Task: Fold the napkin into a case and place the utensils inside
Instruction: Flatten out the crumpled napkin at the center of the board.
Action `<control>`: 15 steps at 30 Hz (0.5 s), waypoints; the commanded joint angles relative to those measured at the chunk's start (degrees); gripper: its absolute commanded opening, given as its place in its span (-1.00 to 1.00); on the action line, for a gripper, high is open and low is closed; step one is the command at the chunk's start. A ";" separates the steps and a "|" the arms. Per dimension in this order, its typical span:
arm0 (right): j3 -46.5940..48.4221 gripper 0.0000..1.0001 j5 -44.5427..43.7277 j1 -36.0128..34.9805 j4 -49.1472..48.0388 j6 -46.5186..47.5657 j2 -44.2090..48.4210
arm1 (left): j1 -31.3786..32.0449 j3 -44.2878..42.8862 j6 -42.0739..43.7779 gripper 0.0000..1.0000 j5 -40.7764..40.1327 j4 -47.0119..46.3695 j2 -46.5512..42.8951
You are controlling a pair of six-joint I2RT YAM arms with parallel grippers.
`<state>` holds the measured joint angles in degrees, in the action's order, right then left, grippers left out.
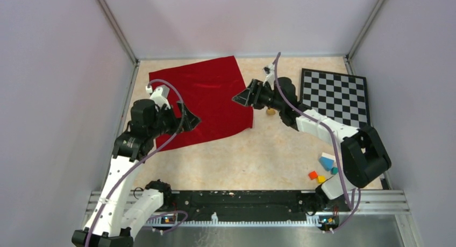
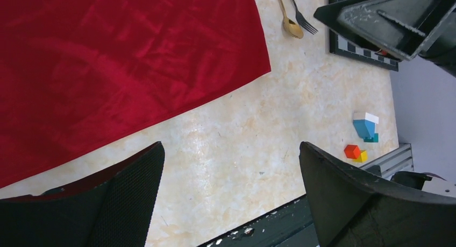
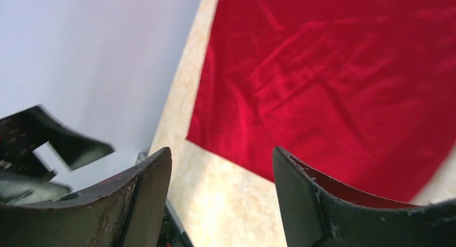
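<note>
- Napkin (image 1: 207, 99) lies in the far-left part of the worktop (image 1: 258, 155), far edge close to the back wall, skewed against the worktop edges.
- Look: deep red with a slight sheen, 1 layer, spread flat with shallow creases. No fold in it, so no case yet.
- Left pincer (image 2: 231, 150): released, jaws wide, only bare worktop between them. It hangs high over the napkin's near edge; 1 finger overlaps that hem in its wrist view, with no contact.
- Right pincer (image 3: 220, 155): also released and empty, aimed across the napkin from its right edge.
- Likely reason: the 2 arms bracket the cloth from different edges, ready to pinch hems for the 1st fold. That's my read.
- Spoon (image 2: 293, 28) and fork (image 2: 300, 15) lie side by side on bare worktop right of the napkin, near the checkered board (image 1: 336, 96). There they're off the cloth and clear of the fold.
- Coloured blocks (image 1: 324, 169) sit by the near-right edge, well apart from the napkin.
</note>
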<state>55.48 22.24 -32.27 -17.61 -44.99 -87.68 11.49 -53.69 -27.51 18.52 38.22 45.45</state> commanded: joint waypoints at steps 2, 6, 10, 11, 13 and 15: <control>-2.88 0.35 -8.24 2.75 12.98 2.39 -1.74 | 0.12 -1.41 2.27 0.97 -0.83 -1.09 1.31; -2.39 0.32 -15.68 2.83 19.57 4.75 -2.54 | 0.12 -0.09 3.19 0.98 -2.27 -1.17 2.08; 1.48 0.16 -9.74 2.83 21.08 5.41 -7.76 | 0.12 1.91 3.17 0.97 -1.55 -3.11 2.81; 1.55 0.17 -11.02 2.83 21.61 4.80 -8.23 | 0.12 2.22 3.12 0.97 -1.08 -3.41 3.18; 1.03 0.26 -12.64 2.98 21.32 4.25 -8.75 | 0.12 2.28 3.00 0.97 -0.42 -3.46 3.58; -0.40 0.33 -10.20 3.49 18.38 2.94 -9.58 | 0.12 2.25 2.99 0.98 -0.17 -3.43 3.51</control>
<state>54.11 11.25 -29.36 3.18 -41.23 -96.75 11.49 -51.92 -25.32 17.17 37.32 48.90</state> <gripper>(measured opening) 0.636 0.987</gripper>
